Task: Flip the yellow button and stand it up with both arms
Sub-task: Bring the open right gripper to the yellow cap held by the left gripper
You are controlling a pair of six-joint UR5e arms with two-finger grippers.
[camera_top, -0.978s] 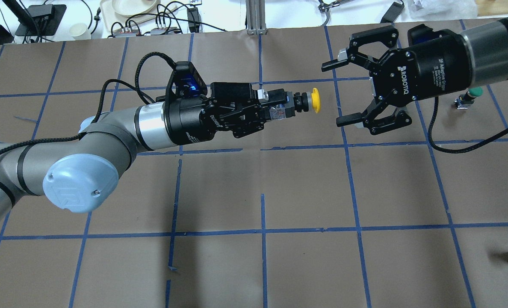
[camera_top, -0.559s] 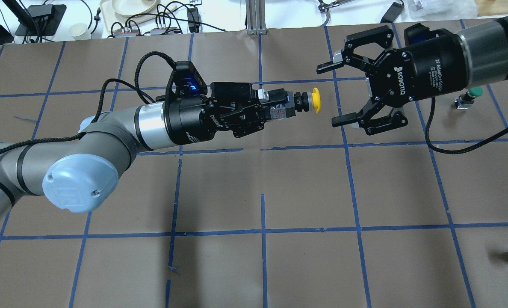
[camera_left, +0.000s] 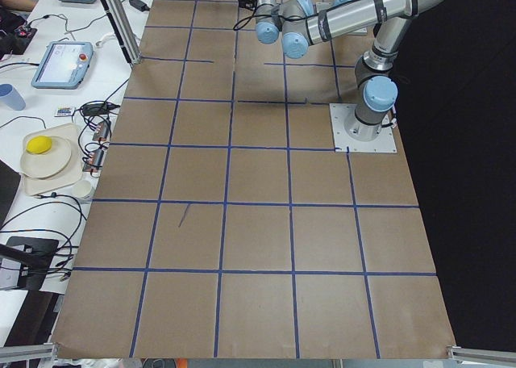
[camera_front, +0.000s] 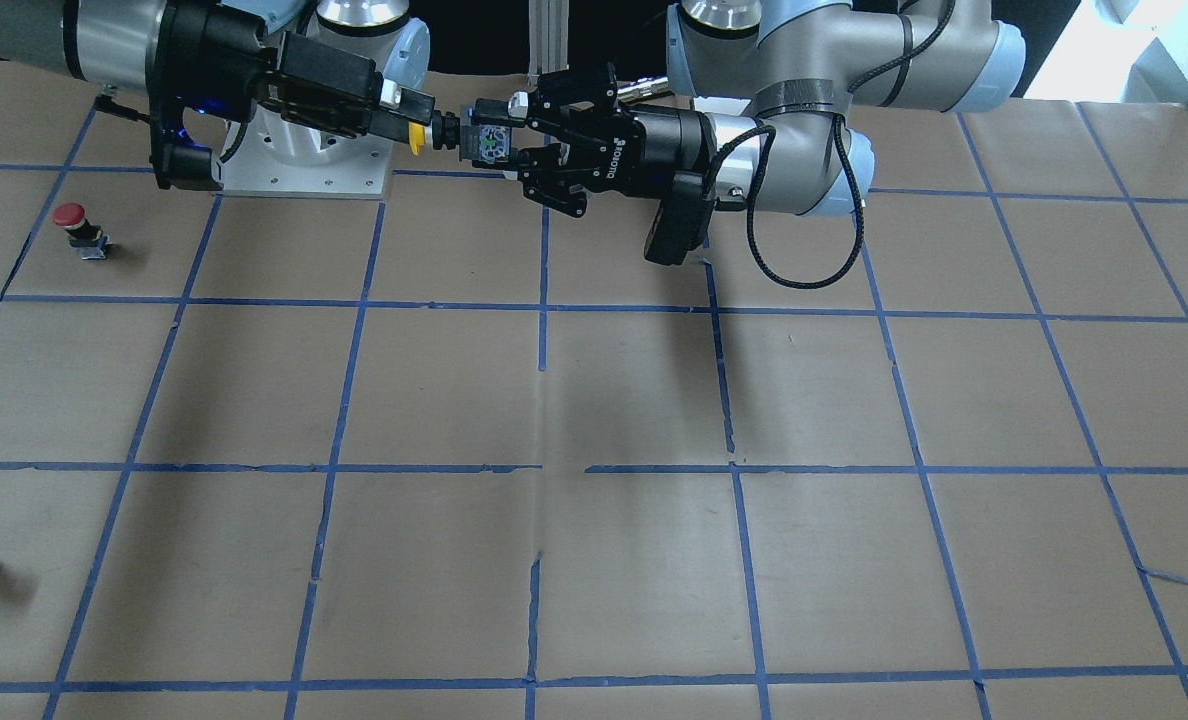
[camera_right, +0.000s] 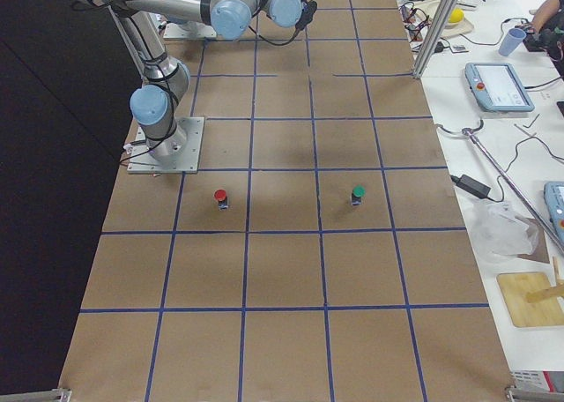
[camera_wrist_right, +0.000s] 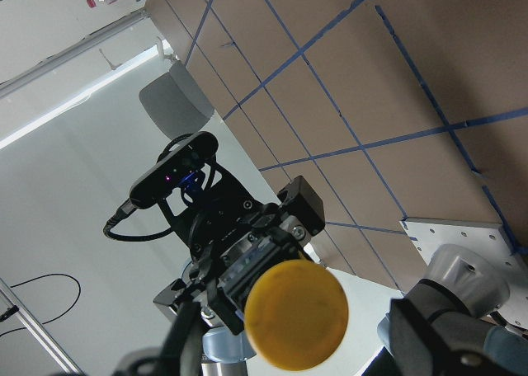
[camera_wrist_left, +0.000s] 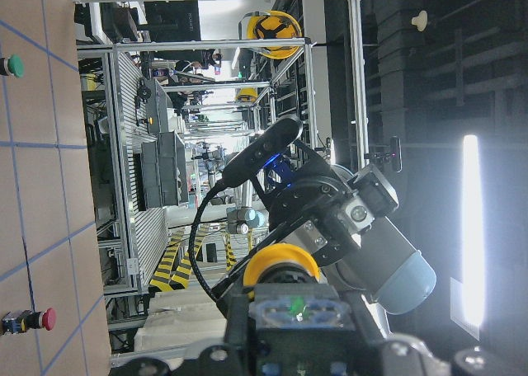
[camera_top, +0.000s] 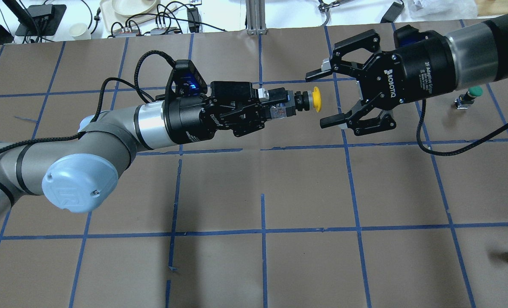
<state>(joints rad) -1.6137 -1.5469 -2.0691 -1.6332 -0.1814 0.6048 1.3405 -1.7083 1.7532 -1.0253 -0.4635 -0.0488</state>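
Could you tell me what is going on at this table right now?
The left tool holds the yellow button in the air by its grey base, horizontal, cap pointing at the right tool. That tool is open and straddles the cap without gripping it yet. A hand-over seems under way; the button is not standing yet.

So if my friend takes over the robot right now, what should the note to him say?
Left gripper: shut on the grey base of the yellow button, held sideways in the air, cap toward the other arm.
Right gripper: open, one finger on each side of the cap, not gripping.
Done: button picked up and offered.
Left to do: right gripper takes it, left lets go, stand it on the table.
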